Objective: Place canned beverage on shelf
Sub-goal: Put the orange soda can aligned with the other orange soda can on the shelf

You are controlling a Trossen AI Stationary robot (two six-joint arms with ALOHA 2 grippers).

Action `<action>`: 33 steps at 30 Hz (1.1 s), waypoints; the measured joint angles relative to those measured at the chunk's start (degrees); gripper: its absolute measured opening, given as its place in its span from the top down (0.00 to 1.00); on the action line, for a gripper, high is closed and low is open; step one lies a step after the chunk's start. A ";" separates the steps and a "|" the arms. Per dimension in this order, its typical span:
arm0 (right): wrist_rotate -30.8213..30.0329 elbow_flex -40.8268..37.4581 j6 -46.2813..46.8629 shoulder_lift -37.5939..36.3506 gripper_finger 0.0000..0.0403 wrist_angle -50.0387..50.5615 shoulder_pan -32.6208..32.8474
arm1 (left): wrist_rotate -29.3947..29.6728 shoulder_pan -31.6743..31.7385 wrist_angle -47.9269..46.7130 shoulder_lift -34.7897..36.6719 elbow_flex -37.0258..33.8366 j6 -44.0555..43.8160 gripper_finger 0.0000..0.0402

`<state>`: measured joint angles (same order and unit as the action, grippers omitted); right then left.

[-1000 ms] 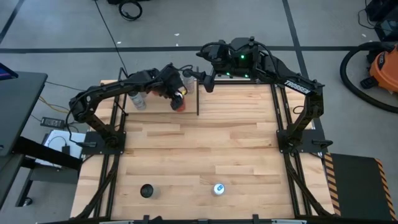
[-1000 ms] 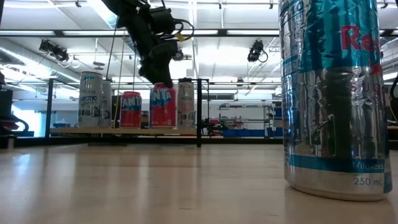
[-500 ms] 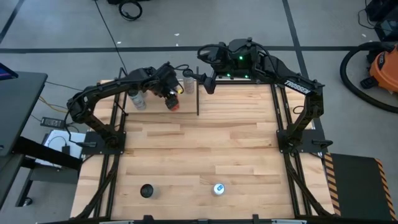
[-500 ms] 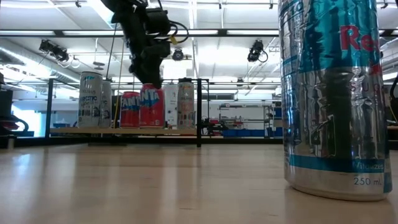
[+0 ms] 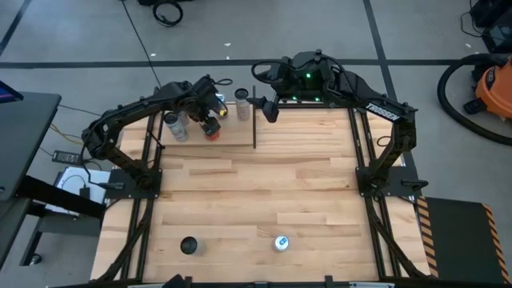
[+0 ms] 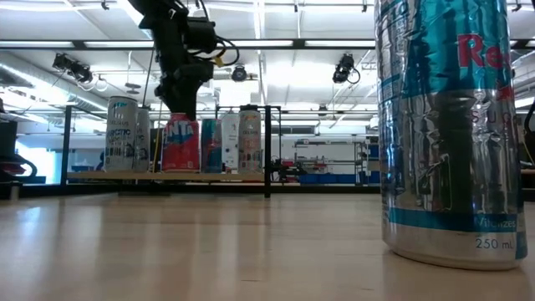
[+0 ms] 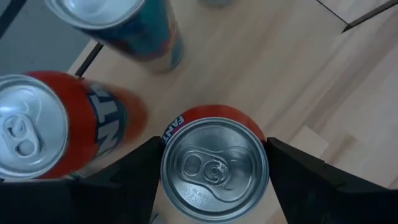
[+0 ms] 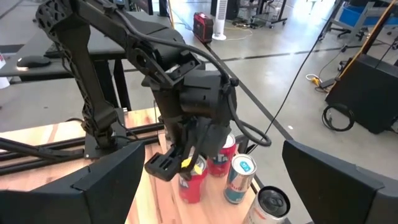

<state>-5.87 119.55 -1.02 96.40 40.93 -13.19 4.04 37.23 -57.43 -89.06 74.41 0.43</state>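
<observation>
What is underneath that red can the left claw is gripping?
The pale wooden shelf lies below the red can in the left claw. The can hides its own base, so contact cannot be seen.

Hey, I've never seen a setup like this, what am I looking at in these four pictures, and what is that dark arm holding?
Two dark robot arms work at a wooden table. One camera looks down from above, one sits at tabletop height, and one rides on each wrist. The left gripper is shut on a red can, holding it upright over the shelf beside other cans. The right gripper waits open near the shelf's black post. Two more cans stand at the table's near edge: a silver and blue can and a dark can.
</observation>
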 joint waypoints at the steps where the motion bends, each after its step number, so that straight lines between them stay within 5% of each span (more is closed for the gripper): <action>1: 0.00 0.00 0.00 0.00 0.03 0.00 0.00 | -0.05 0.31 -0.25 0.21 0.02 -0.13 0.34; 33: 0.00 0.00 -0.17 -0.02 0.03 -0.13 0.00 | 4.02 3.61 -4.17 2.49 -0.09 -3.87 0.33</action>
<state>-5.87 119.55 -1.19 96.38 40.80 -13.19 8.05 40.84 -61.60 -86.56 74.32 -3.44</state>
